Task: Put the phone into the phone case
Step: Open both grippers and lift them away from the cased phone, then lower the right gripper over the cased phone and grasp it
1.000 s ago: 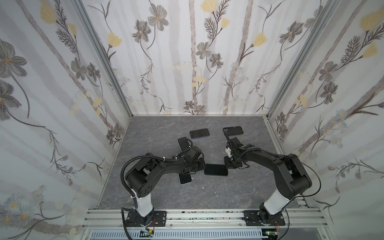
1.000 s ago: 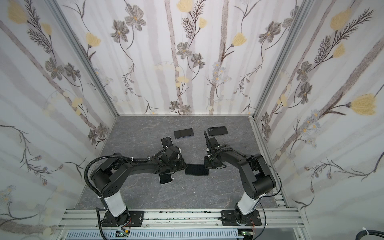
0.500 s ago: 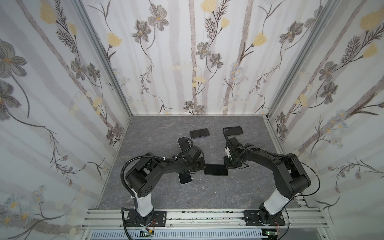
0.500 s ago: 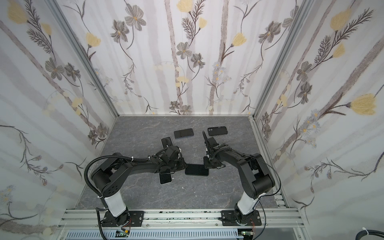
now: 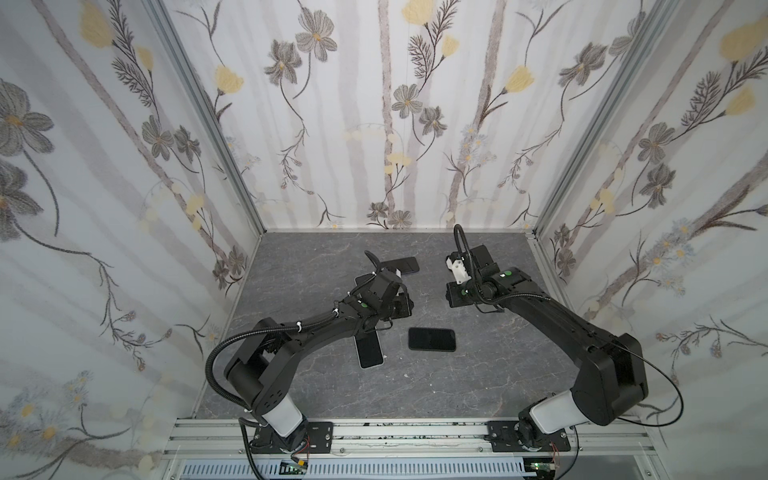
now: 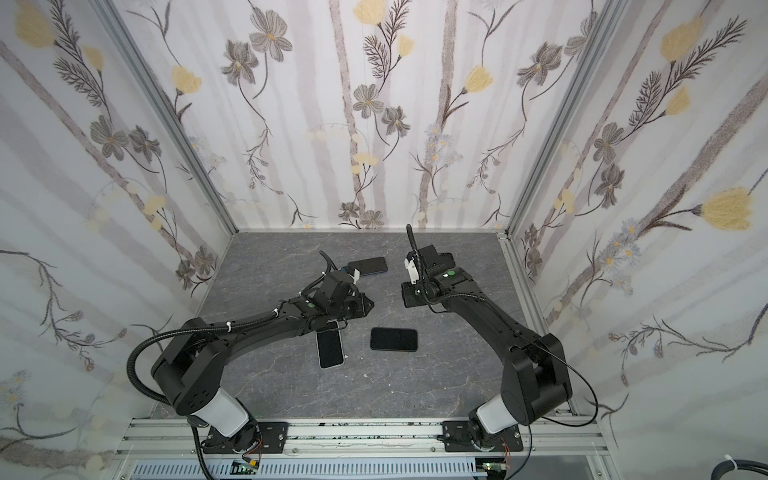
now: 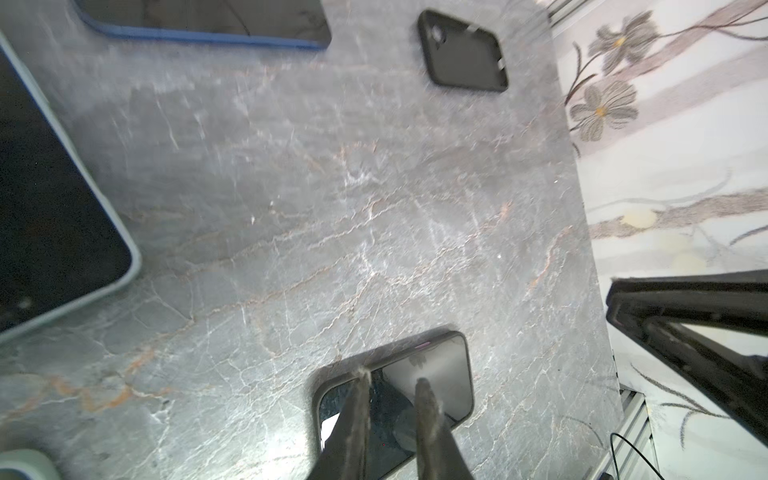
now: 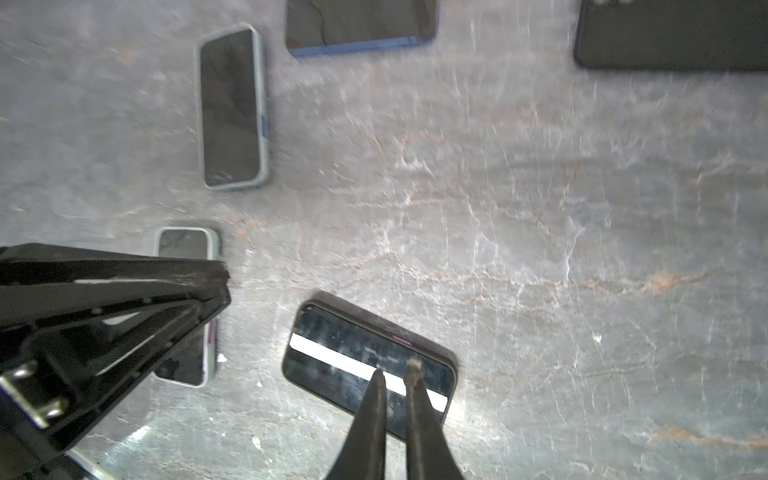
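One phone (image 7: 444,374), seemingly below left gripper (image 7: 390,379)

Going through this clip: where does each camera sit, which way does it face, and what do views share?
Top views: high on the base rail side, looking down onto the table; both show the left arm, right arm and the black-cased phone between them.
Left wrist: on the left arm, looking down past the left pincer at that phone.
Right wrist: on the right arm, looking down past the right pincer at that phone.
Shared: all four show that phone; each wrist view catches the opposite pincer at its edge.
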### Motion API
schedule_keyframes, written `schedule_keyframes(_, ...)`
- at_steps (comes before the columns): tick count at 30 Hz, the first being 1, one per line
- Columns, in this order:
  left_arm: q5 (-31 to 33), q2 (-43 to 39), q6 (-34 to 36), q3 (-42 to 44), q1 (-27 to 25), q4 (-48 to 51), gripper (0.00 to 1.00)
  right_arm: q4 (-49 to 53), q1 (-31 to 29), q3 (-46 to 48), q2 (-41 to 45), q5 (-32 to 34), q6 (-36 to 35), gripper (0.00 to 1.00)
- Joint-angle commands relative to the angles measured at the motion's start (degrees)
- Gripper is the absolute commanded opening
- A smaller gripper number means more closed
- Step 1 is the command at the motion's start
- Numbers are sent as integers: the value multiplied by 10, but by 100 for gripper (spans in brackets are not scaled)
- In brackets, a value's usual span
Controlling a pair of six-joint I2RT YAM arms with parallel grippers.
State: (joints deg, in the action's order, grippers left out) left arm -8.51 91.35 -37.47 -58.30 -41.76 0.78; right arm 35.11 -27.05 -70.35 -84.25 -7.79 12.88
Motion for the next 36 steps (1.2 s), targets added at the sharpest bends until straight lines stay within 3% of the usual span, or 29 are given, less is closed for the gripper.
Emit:
schedule_keyframes(1,32,-34,71,-3,3,22,23,-57,-2,-1,37,-44,-66,27)
schedule_keyframes(6,27,-97,180,5,4,28,38,-108,-17,42,100,-93,-226,63)
schedule_keyframes(9,30,-144,263,12,4,34,46,-109,-36,91,138,-144,-378,73)
schedule_keyframes(12,52,-208,339,41,4,14,59,-140,-56,171,194,-149,-497,99)
schedule_keyframes(15,91,-278,396,101,4,-38,75,-169,-62,222,217,-144,-545,100)
schedule_keyframes(20,152,-357,445,182,9,-97,94,-78,-67,199,141,-117,-607,99)
schedule_keyframes(24,149,-356,465,170,11,-51,98,-41,-68,184,84,-100,-631,100)
schedule_keyframes(31,151,-358,488,179,12,-45,100,-110,-70,196,17,-66,-633,100)
schedule_keyframes(36,162,-342,488,165,13,-22,100,-99,-71,180,-28,-60,-636,99)
